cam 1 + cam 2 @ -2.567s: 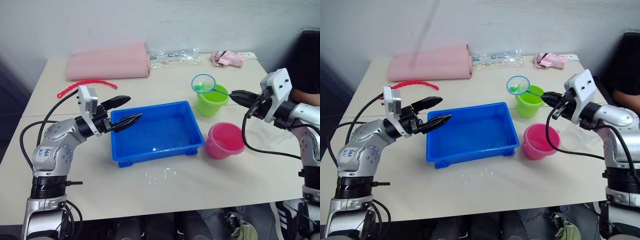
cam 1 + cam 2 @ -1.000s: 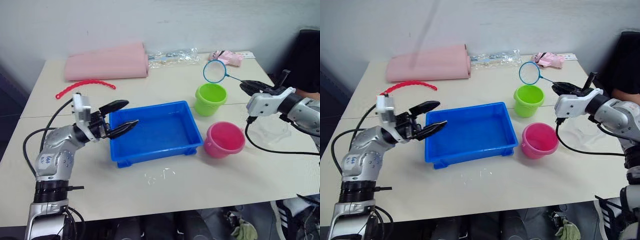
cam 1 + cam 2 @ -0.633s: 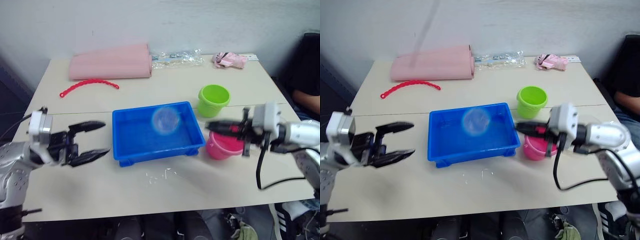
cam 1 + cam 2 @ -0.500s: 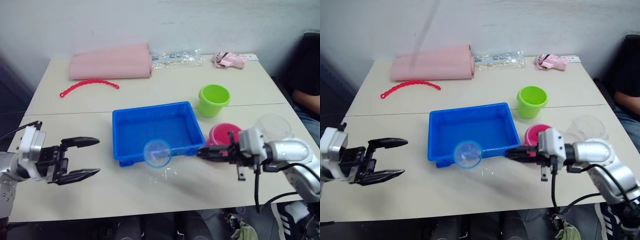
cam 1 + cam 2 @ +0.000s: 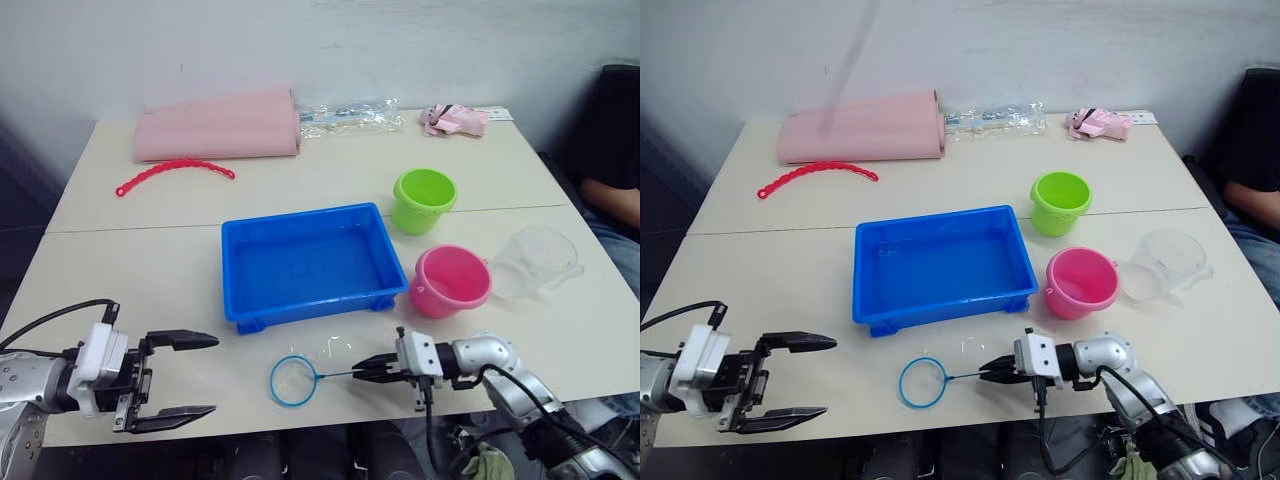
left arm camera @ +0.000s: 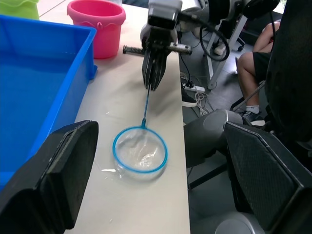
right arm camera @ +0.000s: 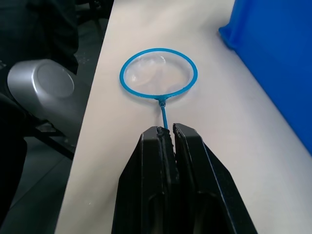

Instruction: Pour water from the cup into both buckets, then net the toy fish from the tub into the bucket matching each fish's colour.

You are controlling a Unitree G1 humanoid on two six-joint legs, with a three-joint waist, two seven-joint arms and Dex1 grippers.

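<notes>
The blue tub (image 5: 300,262) sits mid-table, with the green bucket (image 5: 424,200) and pink bucket (image 5: 450,280) to its right. Further right stands the clear cup (image 5: 535,262), upright. The net (image 5: 293,381) rests flat on the table in front of the tub, near the front edge. My right gripper (image 5: 372,368) is shut on its thin handle, and the fingers (image 7: 165,130) are pinched together in the right wrist view. My left gripper (image 5: 185,375) stands open and empty at the front left, apart from the tub. The toy fish are out of view.
At the back lie a folded pink cloth (image 5: 218,122), a red bead chain (image 5: 172,173), a clear plastic bag (image 5: 350,112) and a small pink bundle (image 5: 455,118). A seated person (image 5: 612,190) is at the far right. Water drops (image 5: 330,347) mark the table before the tub.
My right gripper swung the net from above the green bucket, across the tub, down onto the table in front. My left gripper drew back from the tub's left rim to the front edge.
</notes>
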